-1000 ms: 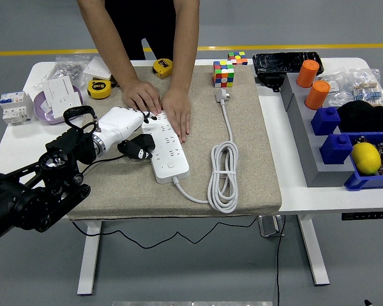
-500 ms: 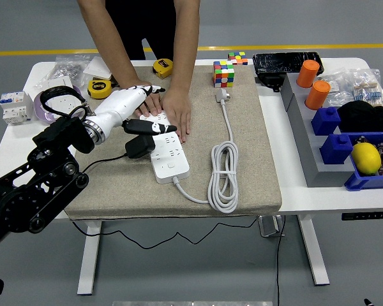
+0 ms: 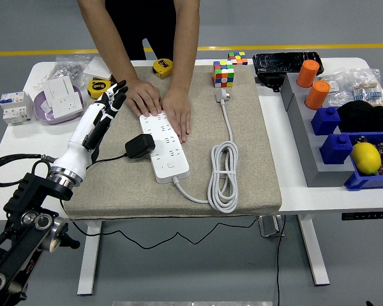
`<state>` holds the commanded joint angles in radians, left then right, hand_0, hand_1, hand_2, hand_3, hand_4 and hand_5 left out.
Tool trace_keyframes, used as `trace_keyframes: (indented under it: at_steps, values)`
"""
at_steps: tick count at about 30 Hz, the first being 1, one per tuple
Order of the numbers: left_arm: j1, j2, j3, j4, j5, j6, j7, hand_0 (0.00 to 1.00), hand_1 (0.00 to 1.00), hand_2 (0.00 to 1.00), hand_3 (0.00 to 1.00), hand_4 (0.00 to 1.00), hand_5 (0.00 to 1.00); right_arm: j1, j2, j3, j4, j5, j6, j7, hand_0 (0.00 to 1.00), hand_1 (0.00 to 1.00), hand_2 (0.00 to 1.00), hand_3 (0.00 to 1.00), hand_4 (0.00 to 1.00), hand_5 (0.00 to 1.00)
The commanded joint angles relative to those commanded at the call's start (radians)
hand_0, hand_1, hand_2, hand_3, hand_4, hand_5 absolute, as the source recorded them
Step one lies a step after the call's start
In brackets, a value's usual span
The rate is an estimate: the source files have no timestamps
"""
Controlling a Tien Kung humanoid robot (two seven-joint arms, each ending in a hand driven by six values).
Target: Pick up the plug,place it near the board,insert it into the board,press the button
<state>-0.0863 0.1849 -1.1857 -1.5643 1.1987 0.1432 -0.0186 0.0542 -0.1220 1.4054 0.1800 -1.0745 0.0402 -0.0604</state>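
Black plug (image 3: pixel 140 145) now sits released at the power strip's (image 3: pixel 166 145) nine o'clock edge, the left hand (image 3: pixel 103 112) withdrawn open-fingered and empty toward ten o'clock, so pushing the plug into the strip comes next.

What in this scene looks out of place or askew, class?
The black plug sits at the left edge of the white power strip, which a person's hands hold down, and looks tilted rather than seated flush. The left hand hovers open beside it, holding nothing.

Person's hands (image 3: pixel 161 105) block board (image 3: pixel 164 145) far end; near end free.
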Motion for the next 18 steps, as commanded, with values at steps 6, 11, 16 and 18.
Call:
trace_keyframes:
  at_steps: [6, 11, 16, 18]
  values:
    - [0.043, -0.002, -0.007, 0.037, -0.120, -0.018, 0.019, 0.982, 0.992, 0.941, 0.929, 0.998, 0.998, -0.011, 0.005, 0.011, 0.000, -0.008, -0.003, -0.004, 0.998, 0.849, 0.760, 0.754, 0.998, 0.970]
    - [0.036, 0.001, -0.006, 0.064, -0.022, -0.030, 0.056, 0.986, 0.989, 0.937, 0.924, 0.998, 0.998, -0.010, 0.004, 0.006, 0.000, 0.000, -0.004, 0.002, 0.998, 0.846, 0.760, 0.753, 0.998, 0.970]
    - [0.034, 0.001, 0.004, 0.088, 0.060, -0.055, 0.118, 0.993, 0.988, 0.937, 0.929, 0.998, 0.998, -0.011, 0.004, 0.002, 0.000, 0.009, -0.010, 0.009, 0.998, 0.841, 0.756, 0.752, 0.998, 0.965]
    - [0.034, 0.000, 0.006, 0.092, 0.082, -0.060, 0.130, 0.993, 0.988, 0.937, 0.929, 0.998, 0.998, -0.012, 0.004, -0.001, 0.000, 0.015, -0.013, 0.013, 0.998, 0.841, 0.756, 0.752, 0.998, 0.965]
